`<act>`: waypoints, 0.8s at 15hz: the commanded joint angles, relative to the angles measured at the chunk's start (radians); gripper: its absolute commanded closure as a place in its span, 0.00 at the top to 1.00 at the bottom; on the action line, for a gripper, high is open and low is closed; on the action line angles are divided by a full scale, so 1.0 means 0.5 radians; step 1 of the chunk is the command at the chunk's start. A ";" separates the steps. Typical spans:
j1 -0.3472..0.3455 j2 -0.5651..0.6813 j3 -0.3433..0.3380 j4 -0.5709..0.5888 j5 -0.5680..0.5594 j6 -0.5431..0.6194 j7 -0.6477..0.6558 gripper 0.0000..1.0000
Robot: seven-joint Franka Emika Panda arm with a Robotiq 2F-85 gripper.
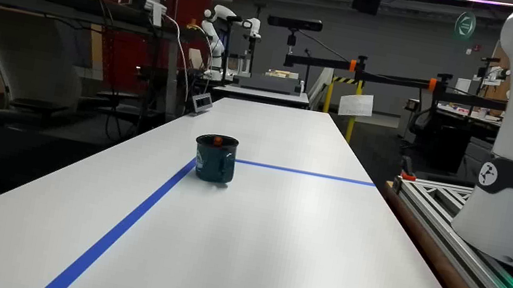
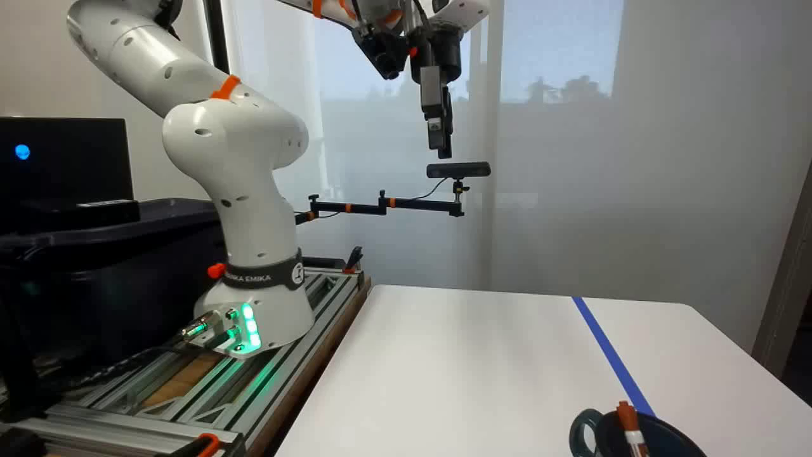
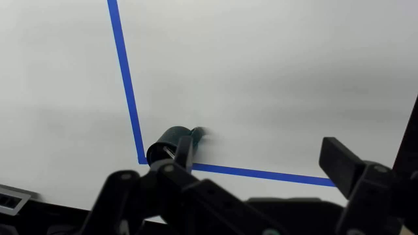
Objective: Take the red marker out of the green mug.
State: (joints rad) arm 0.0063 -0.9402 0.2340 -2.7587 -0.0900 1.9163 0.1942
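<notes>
Gripper [image 3: 256, 151]: jaws spread wide in the wrist view, table and tape visible through the gap; has hold of nothing.
Arm [image 2: 235, 152]: in an exterior view, base on metal rails [image 1: 452, 260] along one long table edge, gripper pointing down well above the tabletop [image 1: 269, 252].
Red marker [image 2: 631, 428]: in the mug, tilted, cap end up and past the rim. In the wrist view only a pale strip shows inside; the rest seems covered by a finger [image 3: 184, 153].
Green mug [image 1: 215, 160]: upright, just inside the corner of the blue tape [image 1: 129, 222]. Touching tape or not: can't tell.
Handle [image 2: 575, 435]: juts toward the arm-base side.
Mug opening: marker sits toward the handle side; dark open space on the side away from the handle.
Table edges: mug well apart from both long edges, nearer the one opposite the arm base.
Room, base side: wide white stretch from mug to rails, crossed by one tape line.
Room, opposite side: narrower white strip beyond the tape, then the edge.
Grey box [image 1: 201, 102]: small, at that same edge, well apart from mug.
Black camera [image 2: 458, 169]: on a jointed bracket, just below the fingertips in an exterior view; depth between them: can't tell.
</notes>
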 commanded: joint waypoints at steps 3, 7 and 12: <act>0.034 0.008 -0.028 0.005 -0.026 -0.007 0.025 1.00; 0.024 0.031 -0.043 0.008 -0.010 0.014 0.037 1.00; -0.127 0.302 -0.222 0.039 0.056 0.238 0.147 1.00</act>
State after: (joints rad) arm -0.0147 -0.8889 0.1765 -2.7585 -0.0858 1.9608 0.2275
